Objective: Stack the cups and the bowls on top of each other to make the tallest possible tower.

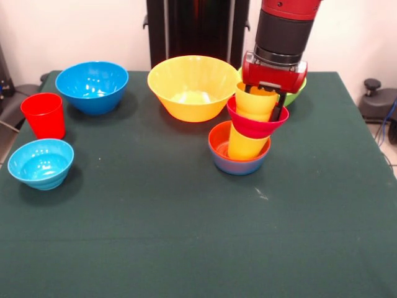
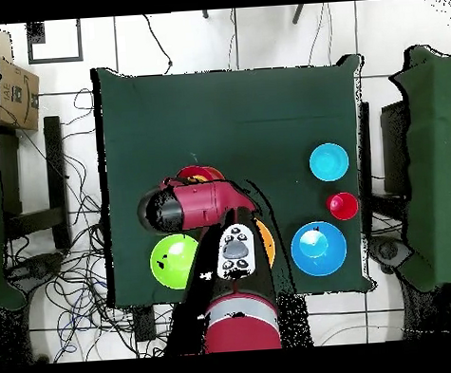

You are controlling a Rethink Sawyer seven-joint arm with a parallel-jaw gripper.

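Note:
The tower (image 1: 247,139) stands right of centre in the front view: a small blue bowl (image 1: 239,167) at the bottom, an orange-red bowl (image 1: 217,141) nested in it, a yellow cup (image 1: 244,145), a tilted crimson bowl (image 1: 255,126), and a second yellow cup (image 1: 254,103) on top. My gripper (image 1: 265,94) comes down from above, with black fingers (image 1: 276,107) on either side of the top cup, shut on it. In the overhead view the arm hides most of the tower; only its red rim (image 2: 198,173) shows.
A large yellow-orange bowl (image 1: 192,87) sits just left of the tower. A lime green bowl (image 1: 296,96) sits behind my wrist and also shows in the overhead view (image 2: 174,260). At the left are a medium blue bowl (image 1: 93,85), a red cup (image 1: 43,115) and a small light-blue bowl (image 1: 40,162).

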